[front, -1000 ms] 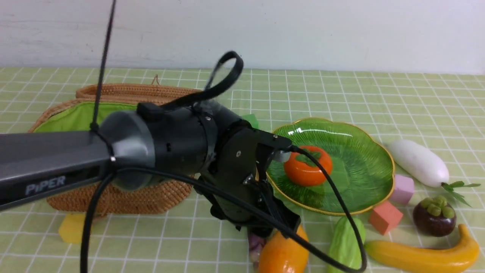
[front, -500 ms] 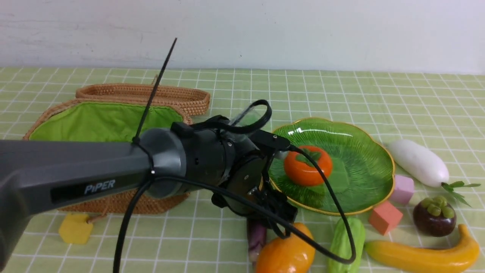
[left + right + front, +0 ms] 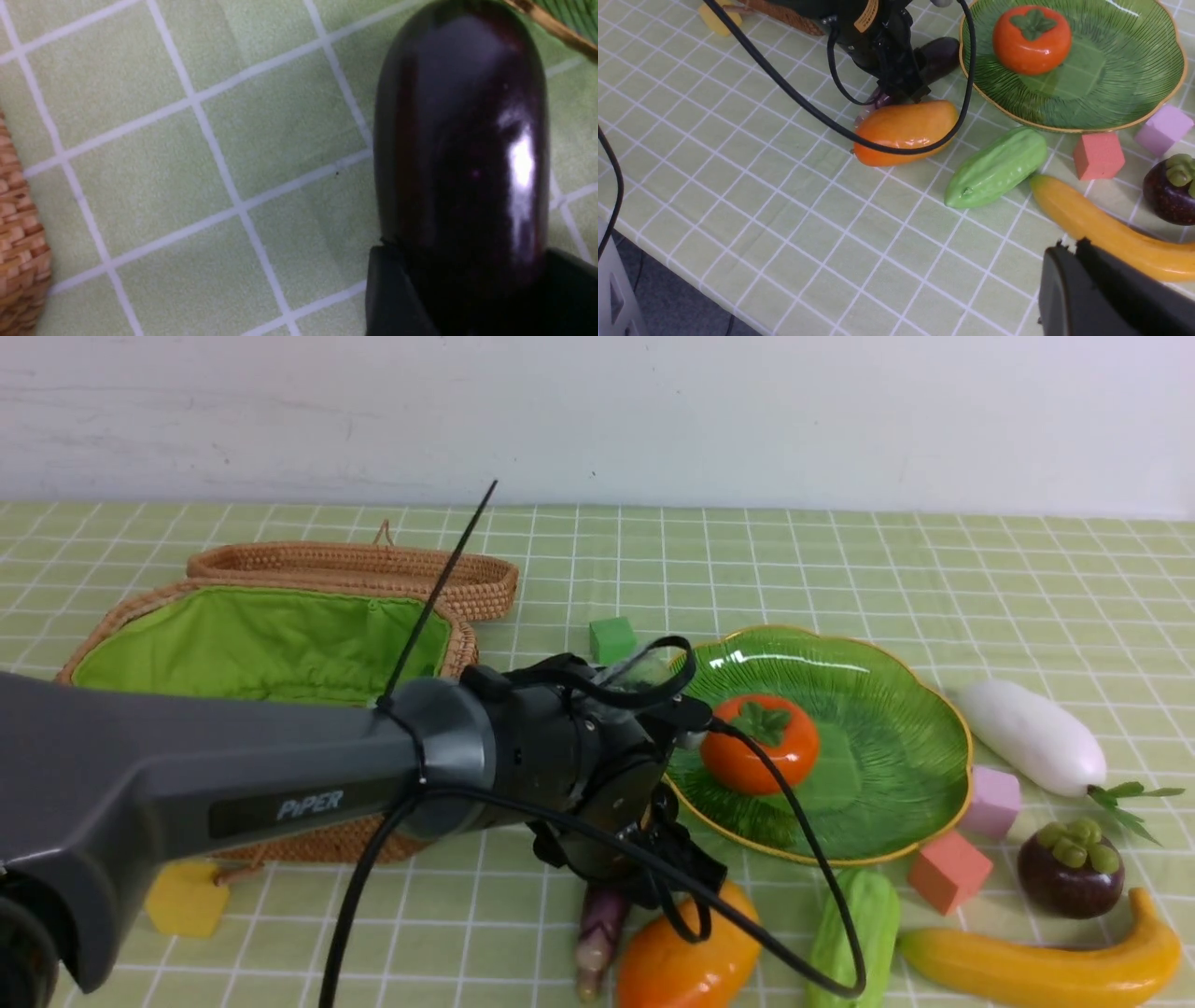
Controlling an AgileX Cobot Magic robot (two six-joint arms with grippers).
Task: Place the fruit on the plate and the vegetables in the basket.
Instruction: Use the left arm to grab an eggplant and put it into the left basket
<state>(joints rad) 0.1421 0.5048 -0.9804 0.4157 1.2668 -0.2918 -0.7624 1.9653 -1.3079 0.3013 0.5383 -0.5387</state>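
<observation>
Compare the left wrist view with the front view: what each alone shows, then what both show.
Left wrist only: the eggplant's glossy dark rounded body, close up, held between the fingers of the left gripper.
Front only: the persimmon on the plate, plus mango, gourd, banana, mangosteen and radish on the cloth, and the basket's green lining. There the arm hides most of the eggplant, leaving its pale stem end.
Both: eggplant, a bit of wicker basket, the plate's gold rim, the checked cloth.

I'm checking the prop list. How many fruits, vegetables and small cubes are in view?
Fruit: 4 (persimmon, mango, banana, mangosteen)
Vegetables: 3 (eggplant, gourd, radish)
Cubes: 4 (green cube, yellow cube, pink cube, red cube)
Total: 11
</observation>
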